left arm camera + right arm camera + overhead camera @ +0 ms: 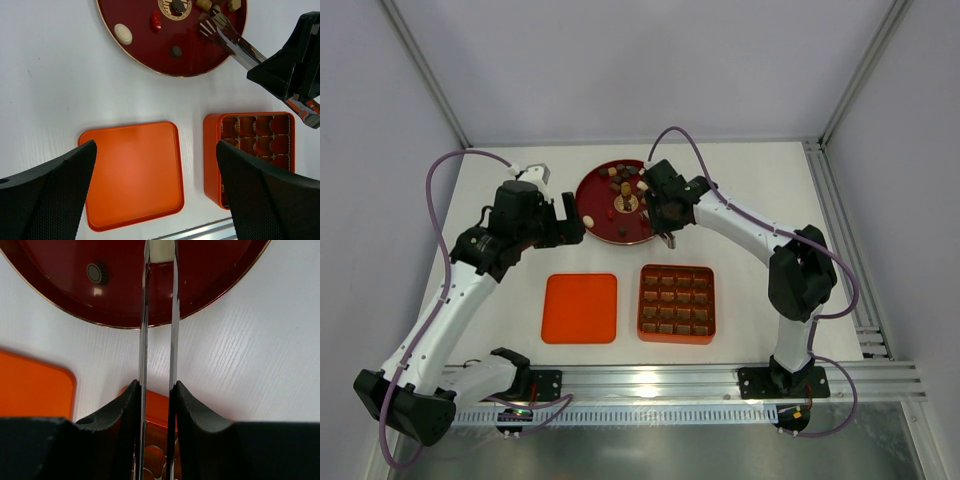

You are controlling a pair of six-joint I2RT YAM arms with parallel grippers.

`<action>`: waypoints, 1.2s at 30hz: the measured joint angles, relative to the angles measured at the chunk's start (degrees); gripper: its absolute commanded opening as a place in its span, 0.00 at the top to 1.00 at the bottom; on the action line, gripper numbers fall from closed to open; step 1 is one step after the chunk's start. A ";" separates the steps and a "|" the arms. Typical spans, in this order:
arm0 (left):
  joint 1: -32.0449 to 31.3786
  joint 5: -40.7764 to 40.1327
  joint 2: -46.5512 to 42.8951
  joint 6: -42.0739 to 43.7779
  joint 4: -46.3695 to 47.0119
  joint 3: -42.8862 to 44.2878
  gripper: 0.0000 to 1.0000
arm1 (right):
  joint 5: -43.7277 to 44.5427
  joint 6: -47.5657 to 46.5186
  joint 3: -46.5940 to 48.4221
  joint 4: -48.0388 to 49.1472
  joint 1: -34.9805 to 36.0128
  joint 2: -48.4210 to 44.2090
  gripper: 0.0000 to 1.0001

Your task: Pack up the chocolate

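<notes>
The chocolate point(623, 183) lies as several brown, dark and cream pieces on a dark red plate point(595, 215). In the left wrist view a cream round piece point(123, 34) and a dark round one point(175, 51) lie on the plate point(140, 50). My right gripper point(657, 207) is shut on metal tweezers point(227, 39), whose tips reach over the plate. In the right wrist view the gripper point(156, 387) clamps the tweezers point(144, 315). A cream shape point(161, 250) shows between their arms; I cannot tell if it is gripped. My left gripper point(570, 215) point(155, 150) is open and empty.
The orange gridded box point(677, 303) stands in front of the plate, with nothing in its cells; it also shows in the left wrist view point(212, 150). Its flat orange lid point(580, 308) point(131, 175) lies to its left. A metal rail point(650, 380) runs along the near edge.
</notes>
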 measured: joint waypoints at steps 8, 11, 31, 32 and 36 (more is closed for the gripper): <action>0.00 0.00 0.00 0.00 0.02 -0.04 0.00 | -0.61 0.20 0.02 -0.35 0.00 -1.27 0.73; 0.00 0.00 0.00 0.00 0.00 -0.09 0.00 | -0.81 0.31 0.02 -0.61 0.00 -2.78 0.74; 0.00 0.02 0.00 -0.07 0.02 -1.68 0.00 | -5.38 3.52 -7.69 -9.22 0.00 -24.22 0.74; 0.00 0.02 0.00 -0.09 0.04 -1.68 0.00 | -5.68 3.93 -8.72 -9.57 0.04 -25.83 0.74; 0.00 0.02 0.00 -0.33 0.07 -1.75 0.00 | -5.99 5.64 -12.87 -10.67 1.38 -31.52 0.74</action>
